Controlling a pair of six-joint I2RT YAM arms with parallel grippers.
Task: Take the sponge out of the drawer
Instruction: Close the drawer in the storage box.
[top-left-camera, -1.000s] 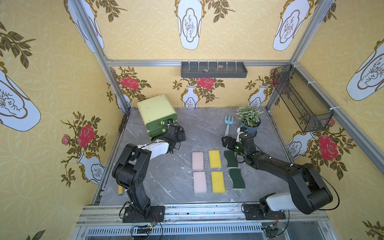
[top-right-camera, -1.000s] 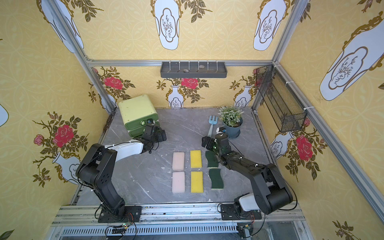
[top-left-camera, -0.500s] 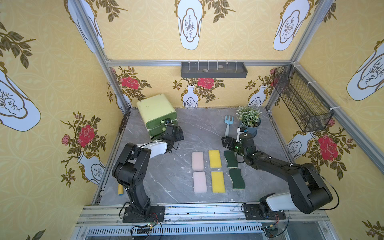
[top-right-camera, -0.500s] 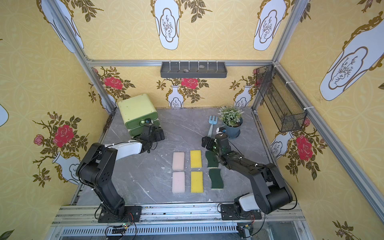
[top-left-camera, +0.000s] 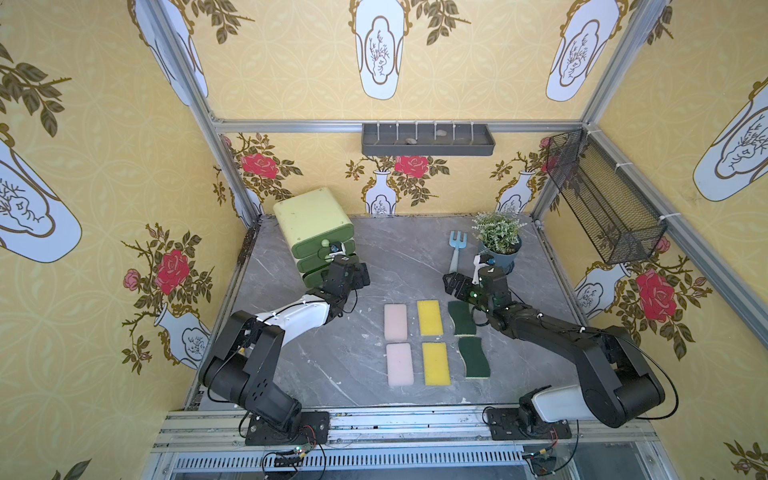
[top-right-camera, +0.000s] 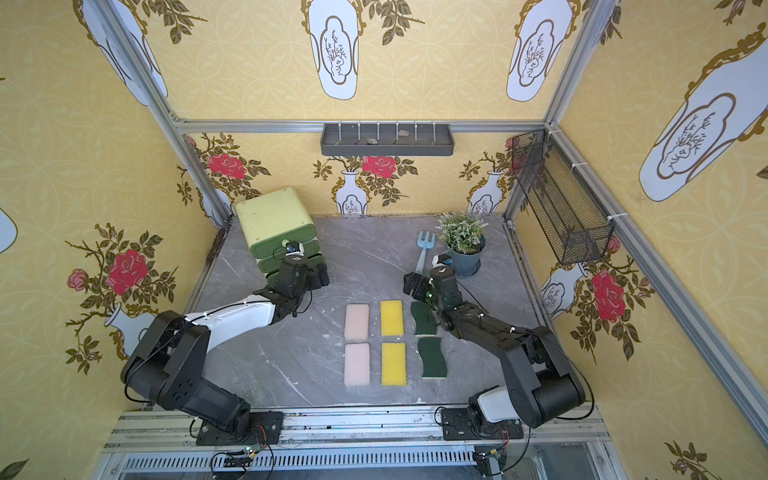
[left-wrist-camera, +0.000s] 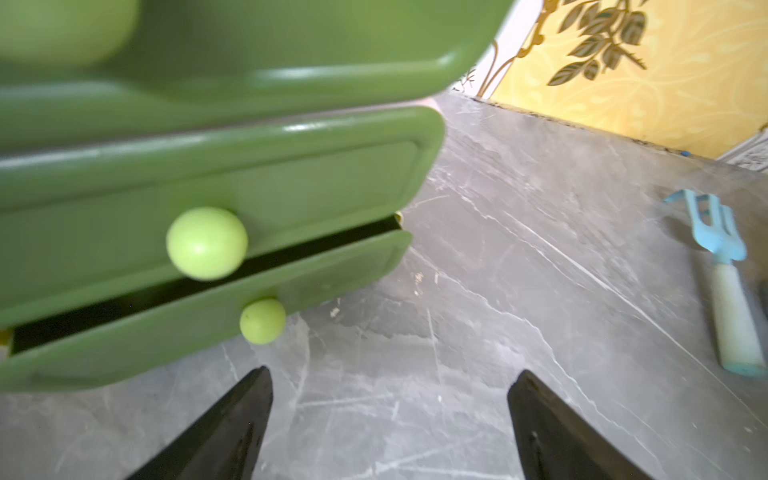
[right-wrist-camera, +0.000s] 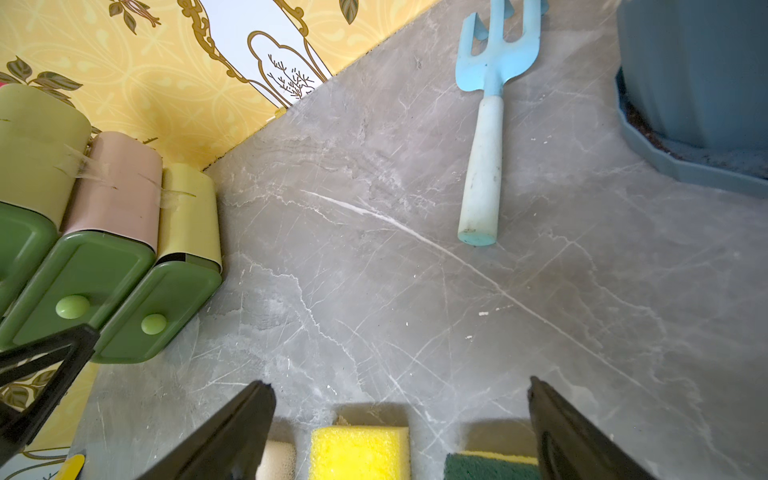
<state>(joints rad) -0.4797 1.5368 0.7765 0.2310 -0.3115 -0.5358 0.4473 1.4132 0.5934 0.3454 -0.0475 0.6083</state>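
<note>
Both pincers (left-wrist-camera: 393, 372) (right-wrist-camera: 399, 382) agape and empty.

Left arm (top-left-camera: 295, 318): base at 7 o'clock, elbow folded, forearm stretched low, ending near 10 o'clock. Left gripper (left-wrist-camera: 390, 415): jaws spread wide, nothing between them. Right arm (top-left-camera: 552, 332): base at 5 o'clock, forearm stretched low, ending near 2 o'clock. Right gripper (right-wrist-camera: 399, 432): jaws equally wide, empty. The two grippers stand well apart.
</note>
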